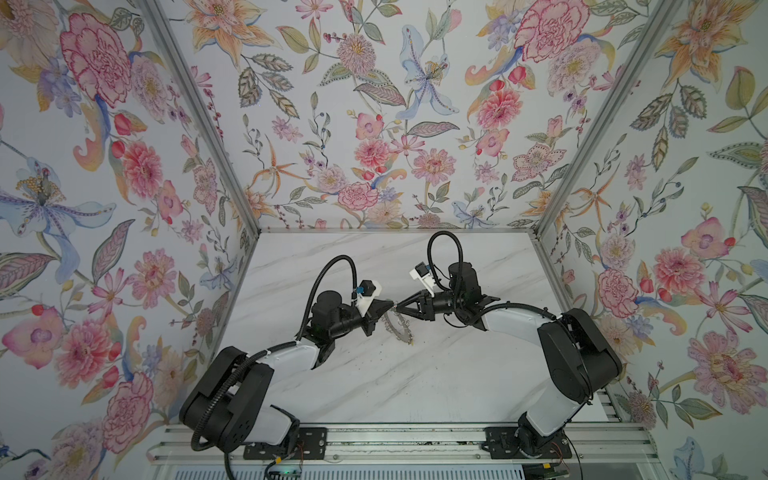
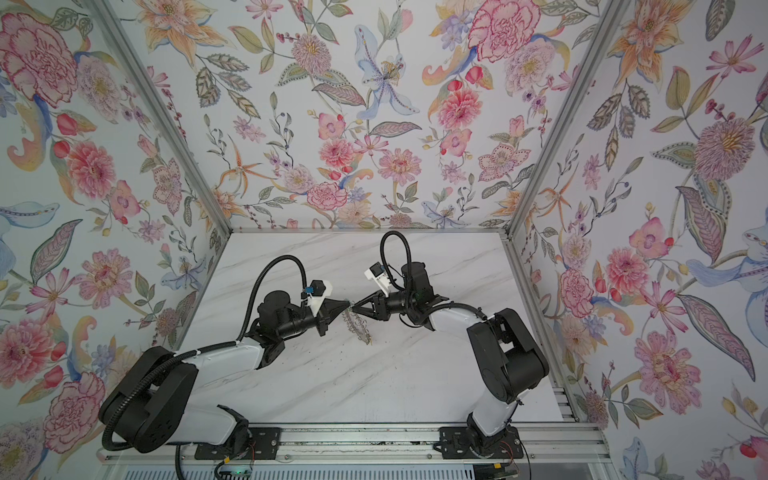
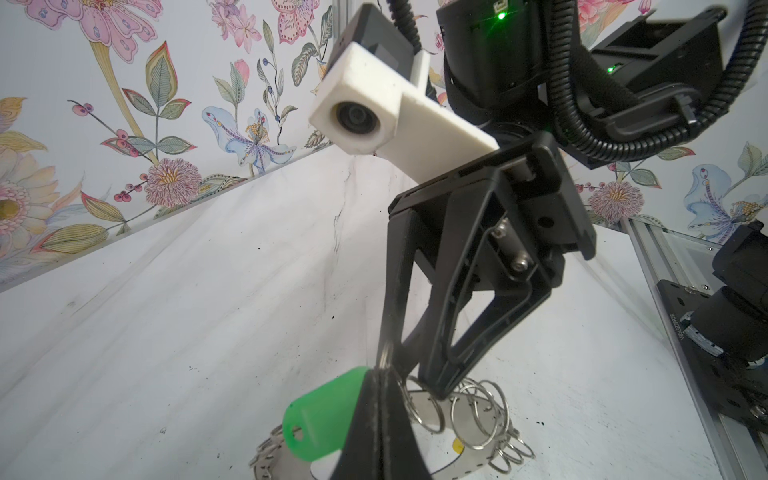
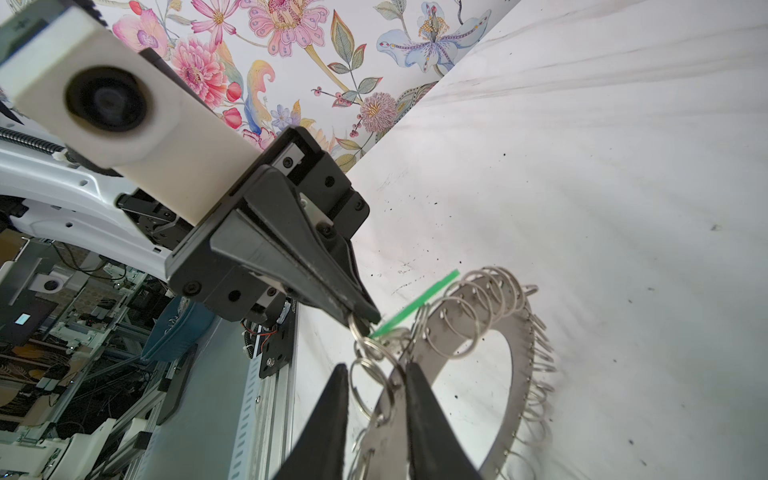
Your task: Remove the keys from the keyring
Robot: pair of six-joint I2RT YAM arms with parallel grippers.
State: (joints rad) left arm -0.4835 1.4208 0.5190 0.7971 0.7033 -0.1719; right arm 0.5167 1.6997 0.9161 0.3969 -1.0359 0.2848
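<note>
The keyring (image 4: 519,374), a flat grey disc fringed with wire loops, stands tilted between both grippers at mid-table (image 1: 397,326) (image 2: 357,326). My left gripper (image 3: 380,372) (image 4: 365,318) is shut on a small wire loop at the disc's raised end. The green tag (image 3: 320,415) of one of the keys hangs beside those fingers and shows edge-on (image 4: 419,301) in the right wrist view. A yellow tag (image 3: 457,445) (image 2: 369,341) lies at the low end. My right gripper (image 4: 374,368) (image 3: 415,378) stands open astride the disc's rim and one loop, one finger against the disc. The grippers meet tip to tip (image 1: 392,307) (image 1: 400,307).
The white marble table (image 1: 415,386) carries small dark specks. Flowered walls close in the back and both sides. An aluminium rail (image 1: 395,436) with both arm bases runs along the front edge.
</note>
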